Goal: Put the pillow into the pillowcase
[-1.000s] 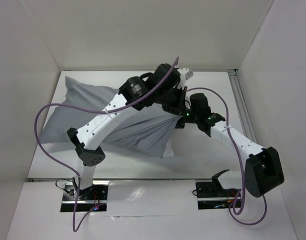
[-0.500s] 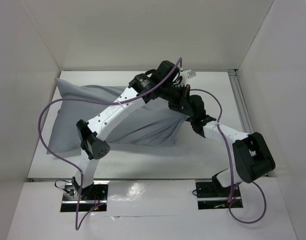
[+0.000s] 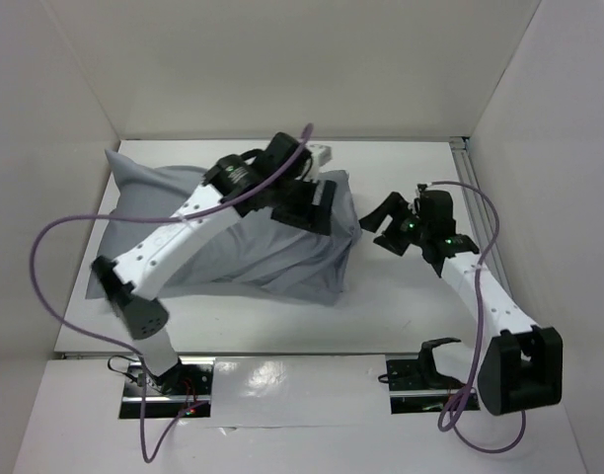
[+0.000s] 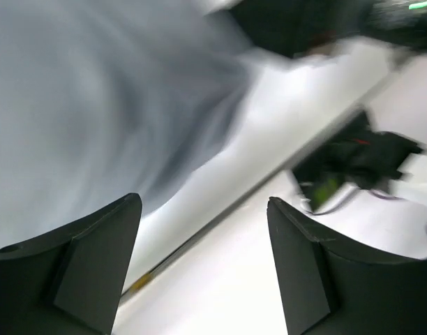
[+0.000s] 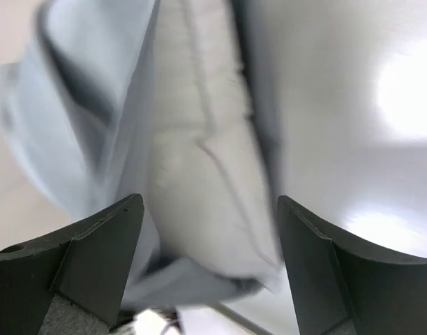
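Top view, left and centre: grey pillowcase (image 3: 233, 252), full and wrinkled, flat on the white table (image 3: 401, 306), one corner toward the upper left, open end facing right of centre. Above it, left arm (image 3: 184, 232) slanting from lower left to upper centre, with the left gripper (image 3: 317, 207) over the upper right part of the cloth. Left wrist view, blurred: both fingers (image 4: 95, 258) wide apart with nothing between them, grey fabric filling the upper left, bare table below and to the right. Cannot tell from any view whether the fingertips touch the cloth.

Right of centre in the top view: right gripper (image 3: 383, 225), jaws spread and empty, near the pillowcase's right edge but apart from it, pointing left toward it. Right wrist view, also soft with blur: fingers (image 5: 95, 258) wide apart at the bottom of the frame, beyond them the mouth of the pillowcase, grey cloth on either side, white pillow (image 5: 206, 139) showing between, a seam running top to bottom. Sits inside the case, only its end visible at the opening; hidden under grey cloth in the top view.
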Available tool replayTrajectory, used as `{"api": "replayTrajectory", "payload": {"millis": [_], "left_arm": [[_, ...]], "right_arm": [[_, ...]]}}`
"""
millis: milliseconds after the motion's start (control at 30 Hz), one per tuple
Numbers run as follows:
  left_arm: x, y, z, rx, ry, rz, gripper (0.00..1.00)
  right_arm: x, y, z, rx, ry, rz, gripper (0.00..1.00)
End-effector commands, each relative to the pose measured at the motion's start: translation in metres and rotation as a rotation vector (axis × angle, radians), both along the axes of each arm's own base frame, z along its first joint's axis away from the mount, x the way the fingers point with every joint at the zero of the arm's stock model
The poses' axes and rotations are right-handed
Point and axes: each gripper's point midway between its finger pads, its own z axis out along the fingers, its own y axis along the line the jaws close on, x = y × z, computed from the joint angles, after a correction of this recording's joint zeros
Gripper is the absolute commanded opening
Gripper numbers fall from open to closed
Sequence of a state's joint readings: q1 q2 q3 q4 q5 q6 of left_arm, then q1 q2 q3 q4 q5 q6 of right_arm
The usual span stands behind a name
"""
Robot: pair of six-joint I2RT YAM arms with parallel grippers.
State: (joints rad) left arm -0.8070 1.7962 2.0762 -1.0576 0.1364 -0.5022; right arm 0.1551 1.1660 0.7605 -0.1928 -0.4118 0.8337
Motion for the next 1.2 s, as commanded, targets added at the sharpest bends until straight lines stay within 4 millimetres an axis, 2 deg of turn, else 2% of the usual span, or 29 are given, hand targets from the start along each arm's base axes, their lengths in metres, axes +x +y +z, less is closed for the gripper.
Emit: {"api": "replayTrajectory", "payload": {"millis": [0,67,100,133,200,233,300,333,367,433,500,533,600,633,667,700,733,767,800,867,900,933,967,1000,1033,1067,1100,1133,1167], "left_arm": [[0.002,0.088,-0.016,0.201,-0.078,0.216,0.85],[0.006,0.134,-0.025,0.262,-0.079,0.383,0.9],[0.003,0.149,-0.036,0.294,-0.047,0.423,0.91],[-0.004,0.167,-0.063,0.361,0.002,0.459,0.91],[-0.002,0.19,-0.072,0.347,0.002,0.537,0.93],[-0.009,0.201,-0.097,0.387,0.04,0.549,0.93],[-0.006,0.217,-0.108,0.375,0.048,0.613,0.93],[-0.004,0.22,-0.111,0.354,0.042,0.627,0.93],[0.0,0.22,-0.127,0.337,0.052,0.635,0.93],[0.008,0.226,-0.138,0.296,0.056,0.658,0.93],[0.019,0.222,-0.156,0.263,0.076,0.661,0.88],[0.025,0.223,-0.159,0.251,0.082,0.673,0.85],[0.032,0.219,-0.17,0.249,0.107,0.658,0.64],[0.037,0.219,-0.168,0.252,0.097,0.665,0.49],[0.043,0.217,-0.161,0.245,0.079,0.658,0.31],[0.049,0.219,-0.158,0.258,0.057,0.665,0.0],[0.048,0.226,-0.157,0.288,0.07,0.67,0.0],[0.049,0.228,-0.15,0.298,0.065,0.677,0.0],[0.056,0.232,-0.131,0.299,0.02,0.703,0.0],[0.044,0.236,-0.101,0.294,-0.024,0.684,0.0],[0.043,0.236,-0.078,0.284,-0.077,0.684,0.0],[0.038,0.239,-0.063,0.266,-0.097,0.688,0.0],[0.029,0.236,-0.047,0.252,-0.124,0.673,0.0],[0.015,0.24,-0.018,0.227,-0.161,0.673,0.0],[0.007,0.243,-0.003,0.222,-0.183,0.673,0.0],[-0.002,0.241,0.01,0.207,-0.196,0.668,0.0],[-0.007,0.242,0.042,0.161,-0.25,0.672,0.0],[-0.019,0.246,0.048,0.173,-0.234,0.677,0.0],[-0.02,0.247,0.057,0.169,-0.238,0.677,0.0]], "right_arm": [[-0.047,-0.03,-0.032,-0.187,0.126,0.039,0.84],[-0.058,-0.037,-0.039,-0.222,0.122,0.061,0.84],[-0.061,-0.033,-0.038,-0.21,0.114,0.094,0.84],[-0.069,-0.028,-0.044,-0.205,0.122,0.128,0.84],[-0.08,-0.008,-0.044,-0.153,0.107,0.239,0.84],[-0.08,-0.001,-0.044,-0.136,0.093,0.272,0.84],[-0.087,0.018,-0.05,-0.12,0.105,0.355,0.84],[-0.088,0.025,-0.053,-0.122,0.107,0.38,0.84],[-0.087,0.037,-0.049,-0.129,0.072,0.418,0.86],[-0.084,0.047,-0.055,-0.137,0.062,0.447,0.86],[-0.072,0.06,-0.053,-0.135,0.01,0.461,0.86],[-0.067,0.063,-0.066,-0.133,0.043,0.457,0.84],[-0.055,0.083,-0.058,-0.11,-0.004,0.497,0.73],[-0.053,0.088,-0.068,-0.121,0.025,0.516,0.65],[-0.049,0.094,-0.067,-0.13,0.02,0.522,0.56],[-0.044,0.105,-0.057,-0.136,-0.017,0.546,0.24],[-0.042,0.108,-0.055,-0.152,-0.028,0.556,0.06],[-0.045,0.107,-0.055,-0.178,-0.006,0.562,0.0],[-0.039,0.107,-0.042,-0.191,-0.033,0.56,0.0],[-0.047,0.104,-0.02,-0.237,-0.091,0.575,0.0],[-0.063,0.098,-0.019,-0.265,-0.054,0.594,0.0],[-0.07,0.096,-0.007,-0.283,-0.074,0.611,0.0],[-0.078,0.088,0.011,-0.288,-0.107,0.593,0.0],[-0.095,0.076,0.011,-0.316,-0.056,0.603,0.0],[-0.103,0.071,0.024,-0.314,-0.064,0.602,0.0],[-0.122,0.058,0.035,-0.325,-0.044,0.598,0.0],[-0.128,0.05,0.042,-0.343,-0.039,0.584,0.0],[-0.131,0.045,0.063,-0.35,-0.065,0.567,0.0],[-0.136,0.039,0.072,-0.364,-0.062,0.554,0.0]]}}
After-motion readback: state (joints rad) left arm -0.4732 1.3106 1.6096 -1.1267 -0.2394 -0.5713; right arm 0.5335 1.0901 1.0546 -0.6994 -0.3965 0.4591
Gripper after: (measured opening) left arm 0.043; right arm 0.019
